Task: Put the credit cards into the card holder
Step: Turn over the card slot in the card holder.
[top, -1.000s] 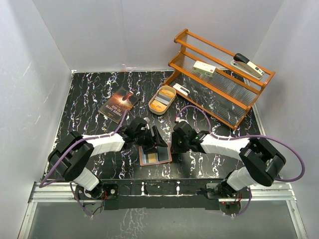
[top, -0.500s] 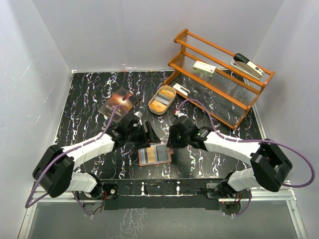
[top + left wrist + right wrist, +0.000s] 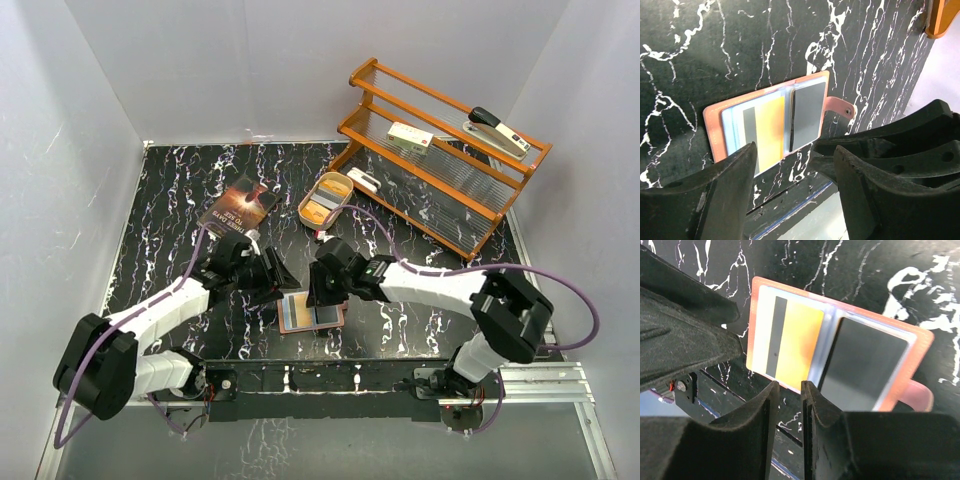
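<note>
The card holder (image 3: 300,316) lies open and flat on the black marble table near the front edge. In the left wrist view the card holder (image 3: 715,130) shows a gold-orange card (image 3: 771,127) in its left half, a grey card (image 3: 807,114) in its right half and the snap tab (image 3: 841,106) sticking out. The right wrist view shows the same gold card (image 3: 797,342) and grey card (image 3: 865,362). My left gripper (image 3: 283,274) (image 3: 795,150) is open and empty, just left of the holder. My right gripper (image 3: 316,293) (image 3: 789,386) hovers above the holder, jaws almost together with nothing between them.
A tan oval tin (image 3: 325,200) with more cards in it sits behind the holder. A dark book (image 3: 238,210) lies at the back left. An orange wooden rack (image 3: 440,150) at the back right carries a stapler (image 3: 498,130) and a white box (image 3: 410,137).
Both grippers have moved left. The left gripper has drawn off the holder to its left side, the right one has come over it. The holder now lies flat and open.
</note>
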`<action>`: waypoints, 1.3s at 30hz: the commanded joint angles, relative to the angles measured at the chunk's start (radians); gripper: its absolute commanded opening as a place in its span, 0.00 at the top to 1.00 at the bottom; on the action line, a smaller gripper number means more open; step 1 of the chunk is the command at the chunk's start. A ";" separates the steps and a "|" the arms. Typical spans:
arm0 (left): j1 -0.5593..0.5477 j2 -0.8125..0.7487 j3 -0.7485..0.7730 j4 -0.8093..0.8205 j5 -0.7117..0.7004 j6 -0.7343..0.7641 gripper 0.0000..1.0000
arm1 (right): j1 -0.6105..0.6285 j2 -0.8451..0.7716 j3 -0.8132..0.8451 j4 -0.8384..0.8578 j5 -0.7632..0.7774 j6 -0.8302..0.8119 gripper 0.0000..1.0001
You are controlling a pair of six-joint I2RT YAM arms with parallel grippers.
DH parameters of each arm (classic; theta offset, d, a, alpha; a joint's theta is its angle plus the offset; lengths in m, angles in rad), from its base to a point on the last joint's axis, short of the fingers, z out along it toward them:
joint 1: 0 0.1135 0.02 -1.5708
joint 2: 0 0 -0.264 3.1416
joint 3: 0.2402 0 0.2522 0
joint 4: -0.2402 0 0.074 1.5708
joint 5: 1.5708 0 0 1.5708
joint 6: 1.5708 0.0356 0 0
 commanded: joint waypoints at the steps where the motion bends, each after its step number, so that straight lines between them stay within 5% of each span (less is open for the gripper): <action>1: 0.037 -0.040 -0.047 0.031 0.086 -0.010 0.40 | 0.033 0.062 0.079 0.066 -0.016 0.008 0.78; 17: 0.050 0.052 -0.108 0.192 0.110 -0.042 0.36 | 0.047 0.196 0.071 0.075 0.029 -0.014 0.81; 39: 0.051 0.059 -0.124 0.269 0.155 -0.087 0.36 | 0.047 0.174 0.023 0.114 0.026 -0.013 0.83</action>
